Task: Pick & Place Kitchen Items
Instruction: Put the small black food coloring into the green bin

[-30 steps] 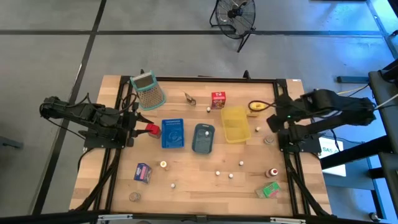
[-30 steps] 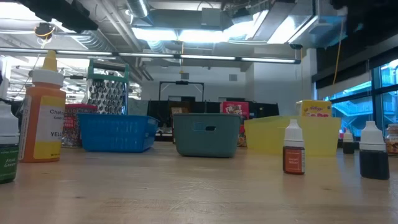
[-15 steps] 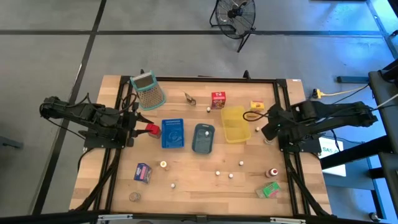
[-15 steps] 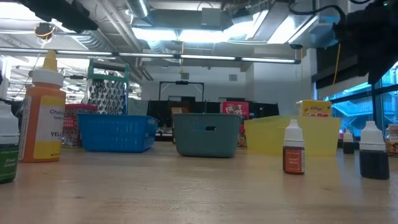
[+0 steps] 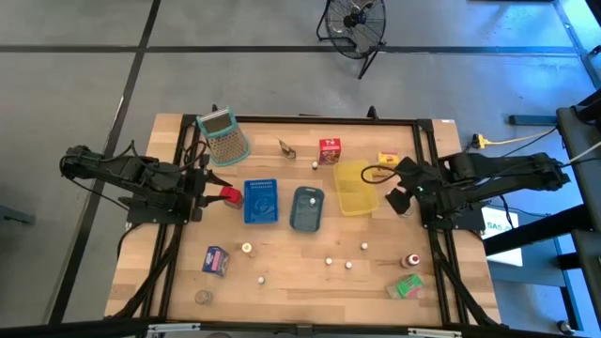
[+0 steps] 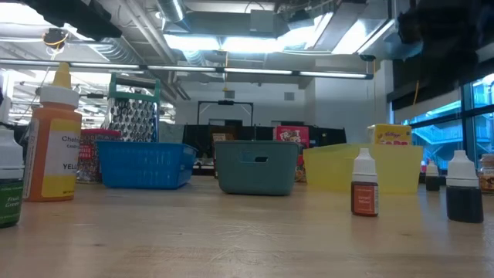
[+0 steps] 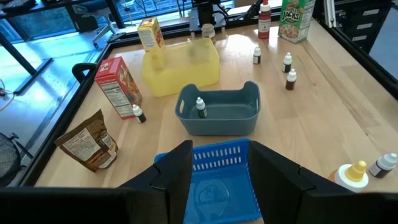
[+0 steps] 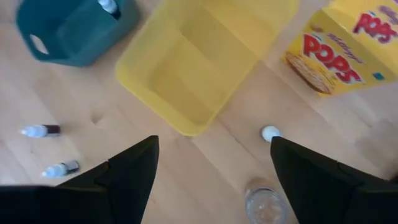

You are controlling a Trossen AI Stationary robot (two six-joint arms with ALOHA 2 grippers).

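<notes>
My right gripper (image 5: pixel 398 199) (image 8: pixel 211 180) hangs open above the table, pointing steeply down, between the yellow tray (image 5: pixel 355 186) (image 8: pixel 205 56) and the table's right edge. Below it lie a small white-capped bottle and a glass jar (image 8: pixel 264 202). A yellow carton (image 5: pixel 388 160) (image 8: pixel 339 43) stands just beyond. My left gripper (image 5: pixel 218 195) (image 7: pixel 219 168) waits open at the left of the blue tray (image 5: pixel 261 201). A red thing (image 5: pixel 230 195) shows at its tip; whether they touch I cannot tell. A red carton (image 5: pixel 330 150) stands far back.
A grey-blue tray (image 5: pixel 307 207) holds a small bottle (image 7: pixel 200 107). The mesh grater (image 5: pixel 223 137) and a brown pouch (image 5: pixel 286 147) stand at the back. Near the front lie a blue-purple carton (image 5: pixel 216 260), a green carton (image 5: pixel 408 286), a red-capped bottle (image 5: pixel 410 260) and several small white-capped bottles.
My right gripper has come down and moved a little toward the yellow tray and the near edge, tipping more steeply downward and rolling somewhat. It has stayed open. The yellow carton, in view before, still shows.
</notes>
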